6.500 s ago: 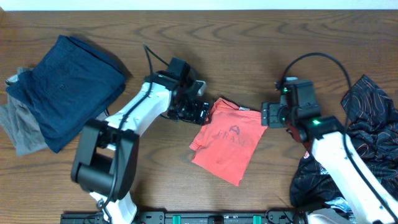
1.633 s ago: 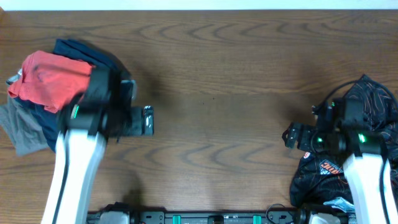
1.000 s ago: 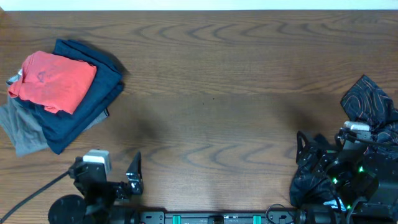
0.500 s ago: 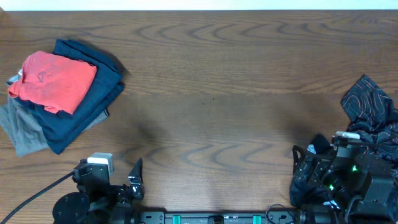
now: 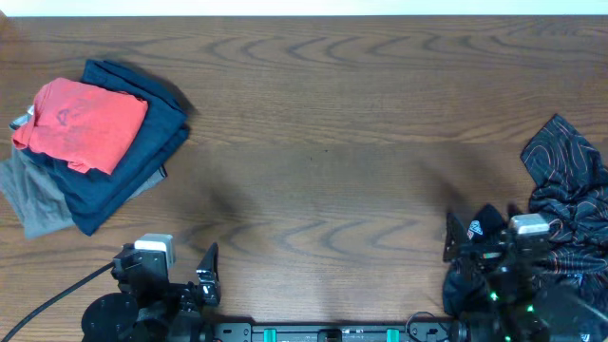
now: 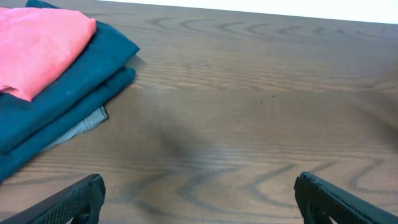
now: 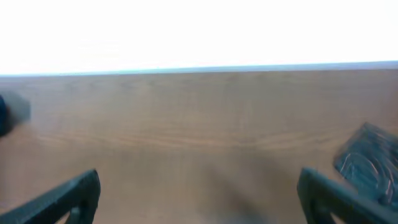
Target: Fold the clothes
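Wide bare worktop (image 5: 323, 114) across the middle, open for passage. Folded stack (image 5: 90, 142) blocks the far left; dark clothes heap (image 5: 570, 190) crowds the right edge.

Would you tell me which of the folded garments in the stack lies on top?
The red T-shirt; the navy garment lies under it, the grey one lowest.

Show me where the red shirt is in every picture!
Overhead: red shirt at far left, on top of the blue clothes.
Left wrist: red shirt in the top left corner, on the same blue clothes.
Right wrist: not in it.
Shared landmark: the table, seen in all three.
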Controlling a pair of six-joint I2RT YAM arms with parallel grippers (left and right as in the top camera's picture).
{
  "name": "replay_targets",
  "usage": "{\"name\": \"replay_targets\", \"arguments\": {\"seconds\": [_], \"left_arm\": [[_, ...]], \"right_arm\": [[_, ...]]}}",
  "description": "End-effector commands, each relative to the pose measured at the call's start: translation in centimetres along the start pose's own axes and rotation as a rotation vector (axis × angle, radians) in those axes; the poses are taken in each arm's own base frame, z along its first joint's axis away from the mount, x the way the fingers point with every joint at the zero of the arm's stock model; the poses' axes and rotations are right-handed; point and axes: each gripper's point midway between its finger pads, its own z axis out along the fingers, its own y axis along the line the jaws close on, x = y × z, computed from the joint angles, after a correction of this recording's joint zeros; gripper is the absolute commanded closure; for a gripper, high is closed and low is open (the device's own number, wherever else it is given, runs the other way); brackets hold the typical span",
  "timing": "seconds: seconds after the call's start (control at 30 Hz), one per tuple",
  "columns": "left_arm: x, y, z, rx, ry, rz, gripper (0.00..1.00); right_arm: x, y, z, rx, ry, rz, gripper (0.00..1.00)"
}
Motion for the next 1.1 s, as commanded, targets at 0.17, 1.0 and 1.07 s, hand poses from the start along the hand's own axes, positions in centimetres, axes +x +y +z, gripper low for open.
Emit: {"name": "replay_targets", "arguments": {"seconds": [0.17, 1.0, 1.07], "left_arm": [[0.0, 0.2, 0.0, -0.010, -0.004, -0.002, 0.02], [0.0, 0.2, 0.0, -0.010, -0.003, -0.002, 0.02], [0.0, 0.2, 0.0, -0.010, -0.004, -0.002, 0.02]], "right_arm": [[0.4, 0.6, 3.6, -0.076, -0.230, -0.138, 0.01], [6.0, -0.3, 5.6, -0.063, -0.111, -0.152, 0.01], [6.0, -0.3, 5.6, -0.062, -0.111, -0.152, 0.01]]}}
